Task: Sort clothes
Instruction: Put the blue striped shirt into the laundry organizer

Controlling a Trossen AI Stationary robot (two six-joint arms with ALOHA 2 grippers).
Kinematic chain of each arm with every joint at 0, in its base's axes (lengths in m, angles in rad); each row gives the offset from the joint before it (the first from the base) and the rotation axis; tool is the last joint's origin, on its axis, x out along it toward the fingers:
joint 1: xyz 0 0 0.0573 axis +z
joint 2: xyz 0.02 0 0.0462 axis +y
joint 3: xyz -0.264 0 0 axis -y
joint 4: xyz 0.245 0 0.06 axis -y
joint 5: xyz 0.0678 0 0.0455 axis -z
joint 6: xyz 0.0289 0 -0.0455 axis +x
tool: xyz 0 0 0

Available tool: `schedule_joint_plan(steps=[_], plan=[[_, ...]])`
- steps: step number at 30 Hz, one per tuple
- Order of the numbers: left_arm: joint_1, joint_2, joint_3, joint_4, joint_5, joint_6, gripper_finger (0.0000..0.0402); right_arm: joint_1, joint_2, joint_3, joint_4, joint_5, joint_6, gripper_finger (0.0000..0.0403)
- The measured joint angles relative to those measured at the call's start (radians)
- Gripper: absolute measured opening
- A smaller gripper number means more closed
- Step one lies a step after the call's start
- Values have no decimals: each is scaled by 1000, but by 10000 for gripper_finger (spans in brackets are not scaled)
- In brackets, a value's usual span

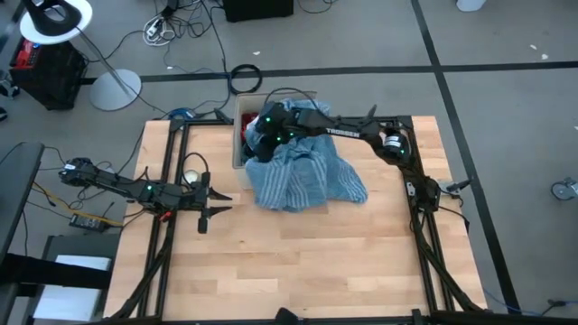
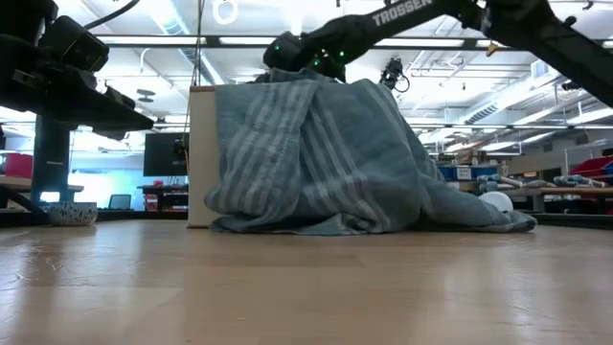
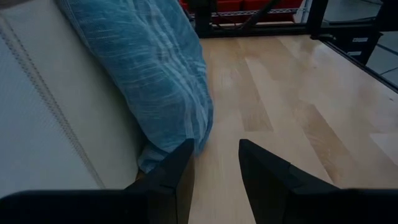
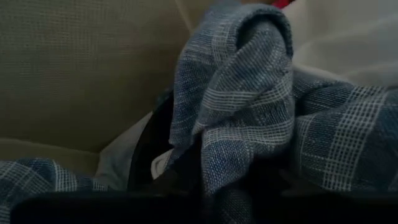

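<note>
A blue-white striped shirt (image 1: 302,176) spills from the tan box (image 1: 240,153) at the table's far middle. It drapes over the box's near wall, and its lower part lies on the table (image 2: 316,153). My right gripper (image 1: 262,134) is down in the box, opening around a bunch of this shirt (image 4: 236,93). Beside the bunch, inside the box, I see a white piece (image 4: 348,37), a black piece (image 4: 149,143) and a bit of red (image 4: 283,3). My left gripper (image 1: 217,203) is open and empty low over the table's left part, pointing at the box (image 3: 216,168). My right gripper is opening around a gathered fold of the striped shirt (image 4: 227,168) inside the box, coming from above. The fold stands up in a bunch in front of the fingers. The cloth hides the fingertips, so the number of layers does not show. The rest of the shirt hangs over the box wall onto the table.
The box's pale side wall (image 3: 56,112) stands close in front of my left gripper, with the shirt's hem (image 3: 174,112) hanging beside it. Bare wooden table (image 1: 307,262) lies near and to the right. A lamp base and cables lie on the floor beyond the table.
</note>
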Motion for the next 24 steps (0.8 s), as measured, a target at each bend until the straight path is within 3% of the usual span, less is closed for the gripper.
schedule_joint_plan(steps=[4,10,17,24], plan=[[0,0,0,-3,0,0,131,-12,13,0,1,-90,12,120],[0,0,0,-11,0,0,131,-24,-72,-11,-35,-114,-19,175],[0,0,0,-11,0,0,131,-41,-273,-13,-83,-65,-47,198],[0,0,0,-17,0,-1,131,-39,-458,-11,-272,56,-74,197]])
